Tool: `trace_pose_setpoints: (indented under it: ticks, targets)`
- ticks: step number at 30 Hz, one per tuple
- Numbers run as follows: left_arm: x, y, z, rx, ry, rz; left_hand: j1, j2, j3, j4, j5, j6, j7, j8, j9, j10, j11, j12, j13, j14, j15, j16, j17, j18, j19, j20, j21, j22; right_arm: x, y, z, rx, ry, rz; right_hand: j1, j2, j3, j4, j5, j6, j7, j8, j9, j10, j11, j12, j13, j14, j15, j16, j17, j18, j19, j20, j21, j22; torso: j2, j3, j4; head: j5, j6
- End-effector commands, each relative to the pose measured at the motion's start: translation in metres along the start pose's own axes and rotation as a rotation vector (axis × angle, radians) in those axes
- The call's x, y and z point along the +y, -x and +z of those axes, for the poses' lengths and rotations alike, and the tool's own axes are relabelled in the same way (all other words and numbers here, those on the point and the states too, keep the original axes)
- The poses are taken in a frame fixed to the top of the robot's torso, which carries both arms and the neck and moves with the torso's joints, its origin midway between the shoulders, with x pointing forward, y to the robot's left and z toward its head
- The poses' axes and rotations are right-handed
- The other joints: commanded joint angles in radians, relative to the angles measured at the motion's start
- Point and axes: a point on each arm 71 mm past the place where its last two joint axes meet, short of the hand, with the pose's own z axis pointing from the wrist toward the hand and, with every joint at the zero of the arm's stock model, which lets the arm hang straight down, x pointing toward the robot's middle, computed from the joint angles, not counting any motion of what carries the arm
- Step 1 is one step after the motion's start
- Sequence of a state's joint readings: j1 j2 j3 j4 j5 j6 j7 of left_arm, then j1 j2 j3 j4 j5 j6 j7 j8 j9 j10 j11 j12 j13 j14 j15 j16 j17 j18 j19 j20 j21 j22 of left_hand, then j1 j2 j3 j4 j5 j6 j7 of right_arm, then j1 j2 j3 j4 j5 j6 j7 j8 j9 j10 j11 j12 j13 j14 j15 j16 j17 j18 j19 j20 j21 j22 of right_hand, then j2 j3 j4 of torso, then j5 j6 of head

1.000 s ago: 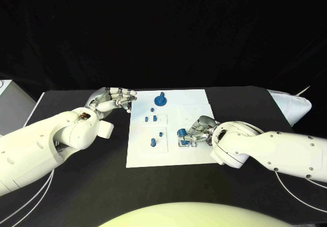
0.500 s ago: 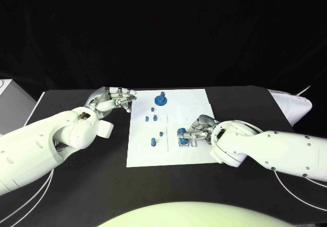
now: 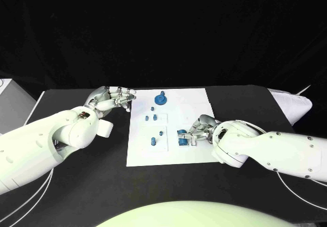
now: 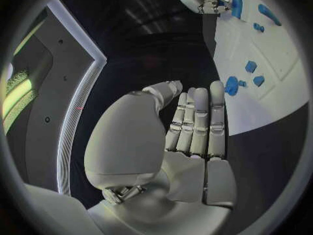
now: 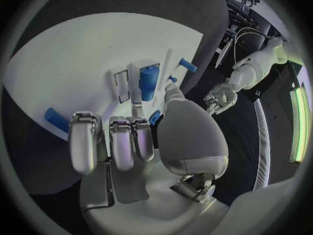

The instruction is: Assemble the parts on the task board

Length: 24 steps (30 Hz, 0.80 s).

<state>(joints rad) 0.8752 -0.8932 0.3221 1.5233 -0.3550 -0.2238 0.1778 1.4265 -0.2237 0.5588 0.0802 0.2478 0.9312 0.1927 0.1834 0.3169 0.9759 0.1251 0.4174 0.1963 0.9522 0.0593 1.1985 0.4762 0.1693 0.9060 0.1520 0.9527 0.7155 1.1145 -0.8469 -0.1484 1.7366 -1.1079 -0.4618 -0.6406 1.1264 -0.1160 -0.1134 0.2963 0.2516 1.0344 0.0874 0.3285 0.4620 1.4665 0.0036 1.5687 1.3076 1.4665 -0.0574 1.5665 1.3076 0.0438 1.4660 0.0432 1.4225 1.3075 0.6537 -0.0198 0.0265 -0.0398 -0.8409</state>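
The white task board (image 3: 170,156) lies in the middle of the black table. A large round blue part (image 3: 160,99) stands near its far edge, with several small blue parts (image 3: 152,141) down its left side. My right hand (image 3: 201,128) hovers at the board's right edge, fingers spread over a blue cylinder (image 3: 183,132) lying in a slot. In the right wrist view the cylinder (image 5: 148,82) lies just past the thumb of my right hand (image 5: 130,141), and a small blue piece (image 5: 154,117) shows under the thumb. My left hand (image 3: 112,98) hovers off the board's far left corner and holds nothing (image 4: 189,136).
A white box (image 3: 10,101) stands at the table's left edge and a white bundle (image 3: 293,106) at the right edge. Cables (image 3: 296,185) trail under my right arm. Bare black table surrounds the board.
My right hand has stayed over the board's right edge, and the blue cylinder beside its fingers now lies flatter. The left hand has not moved.
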Motion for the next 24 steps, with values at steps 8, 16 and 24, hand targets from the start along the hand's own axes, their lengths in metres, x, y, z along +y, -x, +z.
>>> trace_pose_setpoints:
  ticks: [8, 16, 24]
  targets:
    - [-0.001, -0.002, 0.0, 0.012, -0.006, -0.008, 0.003, 0.007, -0.002, 0.006, 0.0, 0.002, -0.001, 0.004, -0.002, -0.008, 0.002, 0.003, 0.0, -0.004, -0.003, -0.004, -0.001, 0.016, 0.005, -0.001, -0.007, -0.001, 0.0, 0.005, -0.007, -0.053, 0.072, -0.036, 0.02, 0.014, 0.003, -0.004, 0.01, -0.005, -0.006, 0.009, 0.004, 0.104, 0.002, 0.002, 0.263, 0.104, -0.004, 0.004, 0.263, -0.008, 0.06, -0.001, 0.0, 0.153, 0.001, 0.0013, 0.0001, 0.001, 0.001]
    - [-0.001, -0.002, 0.001, 0.011, -0.009, -0.009, 0.003, 0.007, -0.002, 0.006, 0.0, 0.002, -0.001, 0.004, -0.002, -0.008, 0.002, 0.003, 0.0, -0.004, -0.003, -0.004, -0.001, 0.016, 0.005, -0.001, -0.007, -0.001, -0.01, 0.025, -0.014, -0.14, 0.178, 0.018, 0.158, 0.026, 0.027, -0.009, 0.001, -0.025, 0.001, 0.001, 0.002, 0.104, 0.008, 0.002, 0.263, 0.104, 0.001, 0.004, 0.263, -0.009, 0.062, 0.002, 0.004, 0.158, -0.002, -0.0006, -0.0022, -0.004, 0.002]
    - [0.0, -0.003, 0.002, 0.009, -0.013, -0.01, 0.003, 0.007, -0.002, 0.006, 0.0, 0.002, -0.001, 0.004, -0.002, -0.008, 0.002, 0.003, 0.0, -0.004, -0.003, -0.004, -0.001, 0.016, 0.005, -0.001, -0.007, -0.001, -0.045, 0.059, -0.021, -0.154, 0.151, 0.005, 0.264, 0.01, 0.086, -0.008, -0.06, -0.035, 0.01, -0.023, -0.014, 0.104, 0.015, 0.002, 0.263, 0.104, 0.006, 0.004, 0.263, -0.01, 0.063, 0.007, 0.006, 0.163, -0.003, -0.0006, -0.0033, -0.019, 0.012]
